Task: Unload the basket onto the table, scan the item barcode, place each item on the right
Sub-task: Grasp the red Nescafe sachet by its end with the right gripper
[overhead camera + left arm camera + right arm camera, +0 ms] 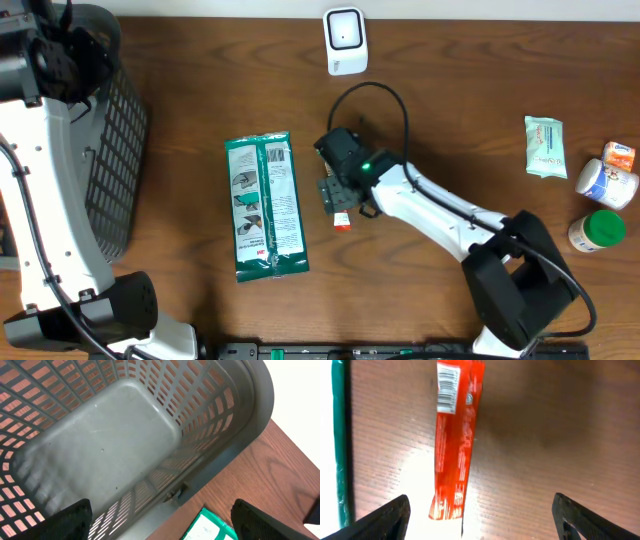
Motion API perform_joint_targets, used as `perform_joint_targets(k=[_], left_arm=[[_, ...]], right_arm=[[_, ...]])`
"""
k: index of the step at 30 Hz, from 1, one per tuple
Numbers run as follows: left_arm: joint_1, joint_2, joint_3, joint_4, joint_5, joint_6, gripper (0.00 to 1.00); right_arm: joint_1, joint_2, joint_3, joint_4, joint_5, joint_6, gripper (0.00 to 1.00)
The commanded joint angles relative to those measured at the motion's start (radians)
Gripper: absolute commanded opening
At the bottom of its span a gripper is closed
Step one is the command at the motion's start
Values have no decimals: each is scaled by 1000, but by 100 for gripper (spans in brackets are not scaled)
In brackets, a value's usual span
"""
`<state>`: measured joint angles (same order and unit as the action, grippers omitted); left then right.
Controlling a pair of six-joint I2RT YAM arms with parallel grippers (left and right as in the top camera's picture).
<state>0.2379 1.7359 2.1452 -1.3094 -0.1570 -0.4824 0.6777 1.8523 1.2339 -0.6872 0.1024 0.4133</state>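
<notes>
A brown wooden table (450, 120) carries a dark grey mesh plastic basket (115, 150), over which the left gripper (160, 520) hangs open and empty. The white boxy scanner (344, 40) stands well apart from the right gripper (480, 497). That gripper is spread wide over a slim red foil packet (454, 440), which is left ungripped, lying flat (barcode label (447, 390) up). Scanning is judged not yet done.

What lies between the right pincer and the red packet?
Nothing. The right wrist view shows the red packet lying barcode-up on the table, below the open right pincer, with no object in between.
</notes>
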Motion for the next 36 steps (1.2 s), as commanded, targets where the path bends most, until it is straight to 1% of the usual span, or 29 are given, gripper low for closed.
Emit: perform_joint_targets(k=[1, 3, 4, 5, 6, 7, 8, 9, 11, 13, 14, 18, 19, 21, 26, 30, 31, 34, 36], left_arm=[[3, -8, 5, -3, -13, 2, 88], [3, -8, 5, -3, -13, 2, 88], [3, -8, 5, -3, -13, 2, 88], [3, -8, 5, -3, -13, 2, 88], [3, -8, 5, -3, -13, 2, 88], [3, -8, 5, -3, -13, 2, 88], [3, -8, 5, -3, -13, 2, 88], [3, -8, 5, -3, -13, 2, 88], [3, -8, 5, -3, -13, 2, 88], [3, -8, 5, -3, -13, 2, 88], [3, -8, 5, -3, -13, 2, 88], [3, -8, 5, -3, -13, 2, 88], [3, -8, 5, -3, -13, 2, 89], [3, -8, 5, -3, -13, 2, 88], [3, -8, 5, -3, -13, 2, 88], [3, -8, 5, -3, -13, 2, 89], [3, -8, 5, -3, -13, 2, 88], [3, -8, 5, -3, -13, 2, 88], [3, -8, 5, -3, -13, 2, 88]], right_arm=[[-90, -8, -3, -29, -246, 97, 82], [-118, -8, -3, -40, -306, 151, 75], [-124, -8, -3, -39, -325, 169, 68], [-124, -8, -4, -39, -336, 176, 57], [-122, -8, -4, -38, -345, 188, 55], [-119, -8, -5, -38, -346, 208, 72], [-112, -8, -8, -38, -346, 223, 97], [-105, -8, -11, -34, -345, 222, 99], [-92, -5, -21, -15, -333, 222, 99], [-82, 0, -34, 5, -323, 232, 81], [-79, 5, -45, 19, -316, 261, 74], [-80, 8, -96, 76, -255, 391, 49], [-80, 8, -112, 89, -227, 419, 47], [-79, 8, -143, 120, -203, 451, 49], [-56, 9, -219, 232, -209, 451, 49], [-34, 8, -246, 256, -194, 449, 51], [-32, 8, -248, 249, -174, 446, 47], [-31, 9, -248, 238, -163, 446, 45], [-24, 9, -248, 228, -163, 446, 39]])
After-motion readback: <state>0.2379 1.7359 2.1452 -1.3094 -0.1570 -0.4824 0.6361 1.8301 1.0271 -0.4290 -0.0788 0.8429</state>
